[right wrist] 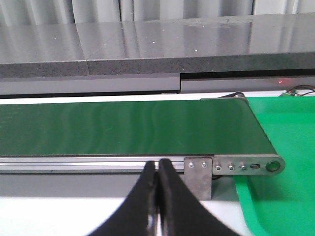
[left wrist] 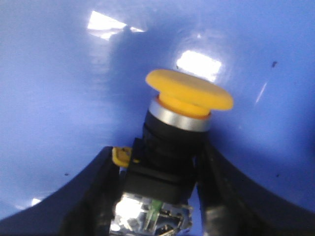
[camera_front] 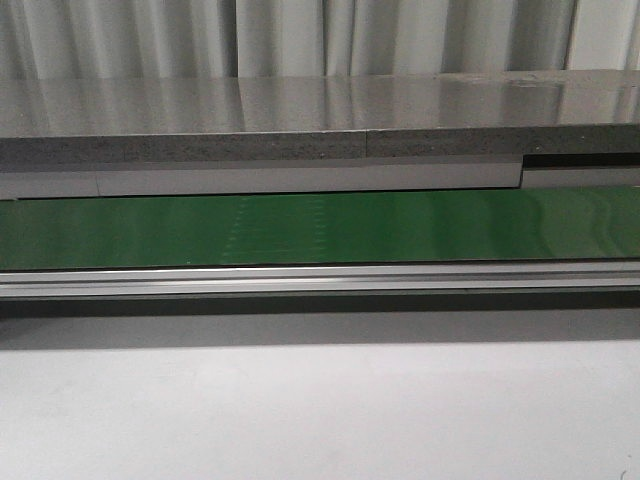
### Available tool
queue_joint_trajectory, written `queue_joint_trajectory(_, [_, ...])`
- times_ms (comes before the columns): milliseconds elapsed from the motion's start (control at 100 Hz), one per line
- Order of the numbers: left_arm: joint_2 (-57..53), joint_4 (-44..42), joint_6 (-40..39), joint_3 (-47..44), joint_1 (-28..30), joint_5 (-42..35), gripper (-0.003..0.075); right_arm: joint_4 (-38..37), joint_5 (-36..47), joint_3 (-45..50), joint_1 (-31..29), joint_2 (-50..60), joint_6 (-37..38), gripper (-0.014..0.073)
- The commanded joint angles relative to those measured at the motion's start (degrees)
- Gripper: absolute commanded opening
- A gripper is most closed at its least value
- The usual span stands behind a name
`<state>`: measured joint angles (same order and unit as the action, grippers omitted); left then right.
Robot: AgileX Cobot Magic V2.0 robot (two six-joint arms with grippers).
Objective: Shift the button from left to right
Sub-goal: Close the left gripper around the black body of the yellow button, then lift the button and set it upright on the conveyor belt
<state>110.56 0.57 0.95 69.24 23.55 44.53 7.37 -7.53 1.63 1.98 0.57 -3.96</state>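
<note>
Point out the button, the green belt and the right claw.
button [left wrist: 189,92]: left wrist view, yellow cap.
green belt [camera_front: 300,228]: front view, belt's middle.
right claw [right wrist: 158,189]: right wrist view, between closed fingertips.

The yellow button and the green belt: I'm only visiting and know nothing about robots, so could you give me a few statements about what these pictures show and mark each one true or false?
1. The left gripper has the button between its fingers. True.
2. The button's cap is red. False: it is yellow-orange, on a black body.
3. The right gripper is wide open. False: its fingers are pressed together, holding nothing.
4. The button lies on the green belt in the front view. False: the belt there carries nothing.
5. Behind the button is a blue surface. True.
6. A green tray sits by the belt's end in the right wrist view. True.
</note>
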Motion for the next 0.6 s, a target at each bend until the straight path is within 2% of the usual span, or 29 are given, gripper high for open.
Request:
queue_joint_trajectory(0, [-2.43,0.21,0.07,1.55,0.09,0.39,0.0087,-0.47,4.97,-0.91,-0.23,1.17,-0.21,-0.0067])
queue_joint_trajectory(180, [-3.88,0.87,0.07,5.09,0.09,3.49,0.0005,-0.47,4.97,-0.91,-0.23,1.17,-0.21,-0.0067])
queue_joint_trajectory(420, [-9.68,4.12,0.85,9.22,-0.02,4.83,0.0003,-0.47,4.97,-0.91,-0.23,1.17,-0.21,-0.0067])
queue_joint_trajectory(590, [-12.23,11.32,6.97,9.48,-1.67,7.23,0.0003,-0.47,4.97,-0.91,-0.23,1.17,-0.21,-0.0067])
